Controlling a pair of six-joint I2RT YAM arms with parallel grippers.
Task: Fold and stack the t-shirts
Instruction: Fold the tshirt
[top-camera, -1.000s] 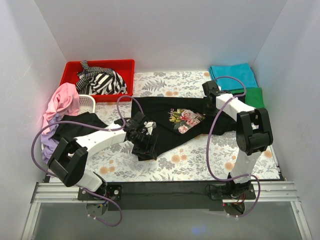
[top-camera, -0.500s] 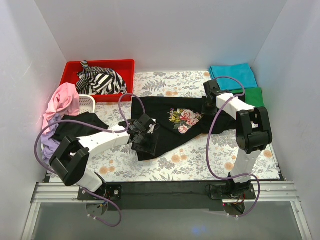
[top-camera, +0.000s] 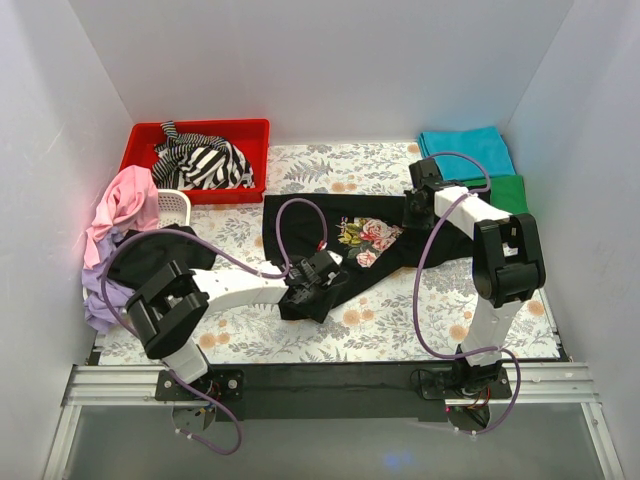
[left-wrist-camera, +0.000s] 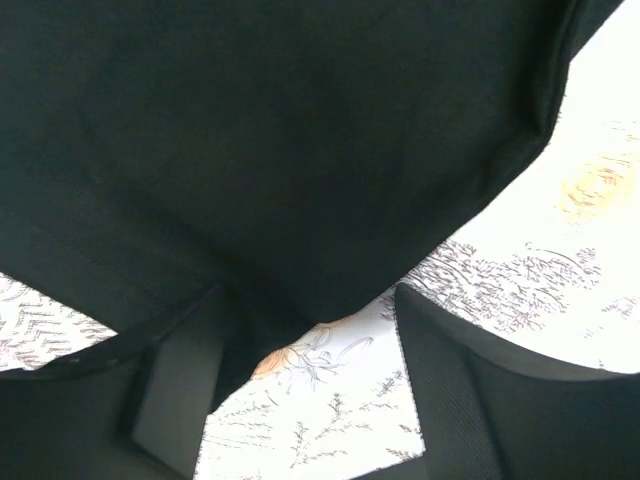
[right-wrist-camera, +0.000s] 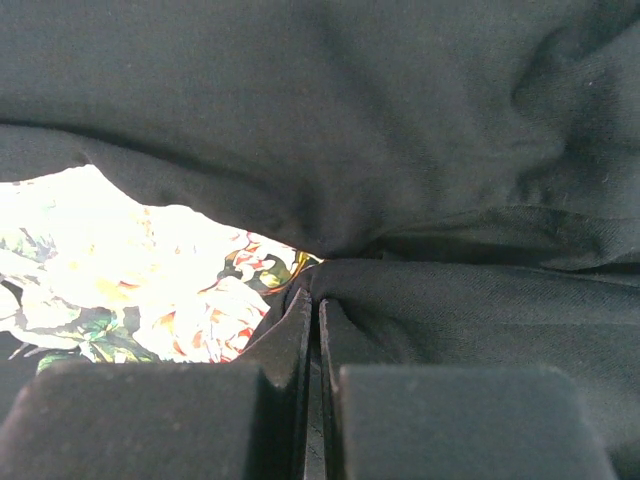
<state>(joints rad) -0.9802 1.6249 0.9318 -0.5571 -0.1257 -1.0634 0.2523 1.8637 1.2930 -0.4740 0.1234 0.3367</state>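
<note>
Black tee (top-camera: 300, 215): lay spread for folding.
R gripper (right-wrist-camera: 318, 305): clamped on a fold by its rose print, prob. anchoring it.
L gripper (left-wrist-camera: 310, 360): fingers apart at near hem, gripping nothing.

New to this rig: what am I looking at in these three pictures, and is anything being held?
Two robot arms are bolted at the near edge of a floral table. The wide picture looks down from above; the other two come from wrist cameras. A black t-shirt with a rose print lies on it. The right gripper is shut, pinching it; the left gripper is open at its near edge. A teal tee and green tee lie far right, a striped tee in a red bin, a pink tee at left.
</note>
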